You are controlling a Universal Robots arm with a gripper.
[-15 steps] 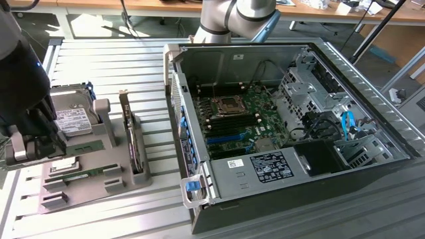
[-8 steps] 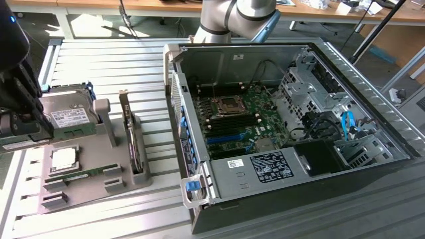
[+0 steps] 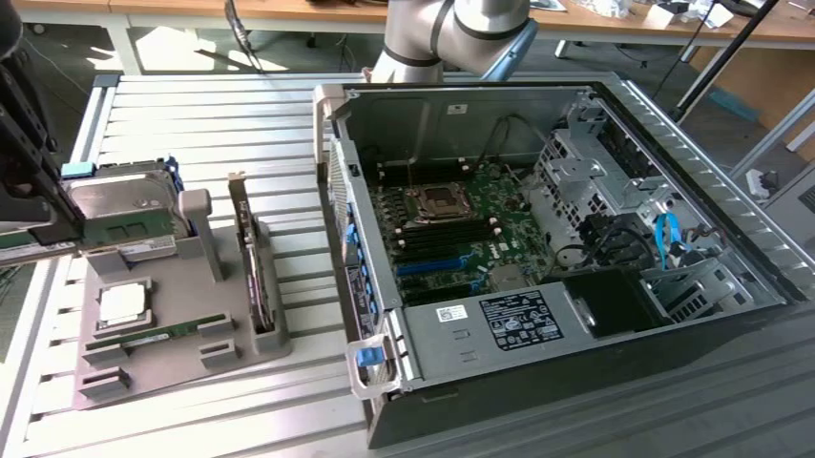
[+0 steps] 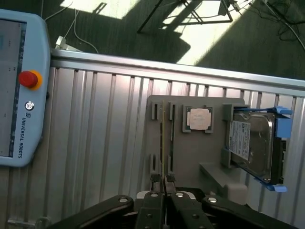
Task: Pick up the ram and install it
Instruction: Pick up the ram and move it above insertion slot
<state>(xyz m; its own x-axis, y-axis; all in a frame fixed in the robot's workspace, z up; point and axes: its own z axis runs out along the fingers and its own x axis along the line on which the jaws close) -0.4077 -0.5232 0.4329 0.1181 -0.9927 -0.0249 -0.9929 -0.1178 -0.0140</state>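
Note:
My gripper (image 4: 164, 183) is shut on the ram (image 4: 164, 143), a thin green stick seen edge-on, running out from between the fingertips above the grey parts tray (image 4: 190, 157). In the exterior view the dark gripper (image 3: 26, 219) hangs at the far left edge, over the tray's left side, with the end of the green ram (image 3: 32, 250) under it. A second, similar stick (image 3: 159, 334) lies in its slot on the tray (image 3: 178, 367).
The tray also holds a silver hard drive (image 3: 121, 205), a CPU (image 3: 121, 303) and an upright dark expansion card (image 3: 255, 277). The open computer case (image 3: 560, 105) lies at the exterior view's right, with its motherboard (image 3: 452, 224) exposed. A teach pendant (image 4: 21, 86) rests beside the tray.

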